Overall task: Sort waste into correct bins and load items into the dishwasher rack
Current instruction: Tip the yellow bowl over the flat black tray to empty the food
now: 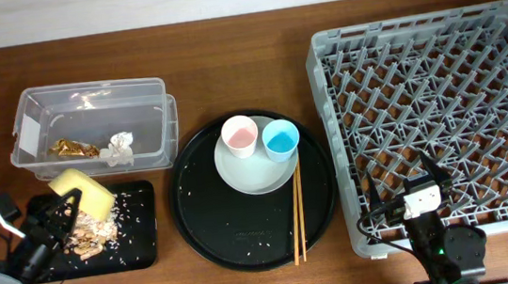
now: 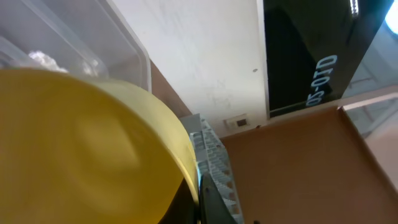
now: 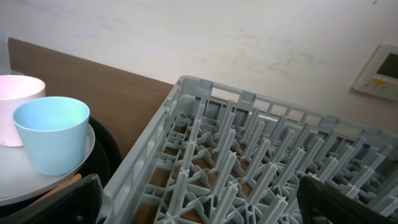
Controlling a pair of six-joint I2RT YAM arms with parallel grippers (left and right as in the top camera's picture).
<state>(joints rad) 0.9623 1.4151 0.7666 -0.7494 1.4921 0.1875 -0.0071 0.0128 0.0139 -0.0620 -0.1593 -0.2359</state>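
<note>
Yellow bowl pinched in your left gripper, you're tipping scraps onto the black tray; wrapper, tissue sitting binned; right gripper gaping, rack waiting bare.

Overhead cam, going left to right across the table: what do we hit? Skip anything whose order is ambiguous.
clear plastic box → pink cup → blue cup → dishwasher rack.
Left out: yellow bowl and shallow black tray (within the box's span); plate, round black tray, chopsticks (overlap the cups).

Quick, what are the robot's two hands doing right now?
Left gripper: closed, holding the yellow bowl.
Right gripper: open, holding nothing.
</note>
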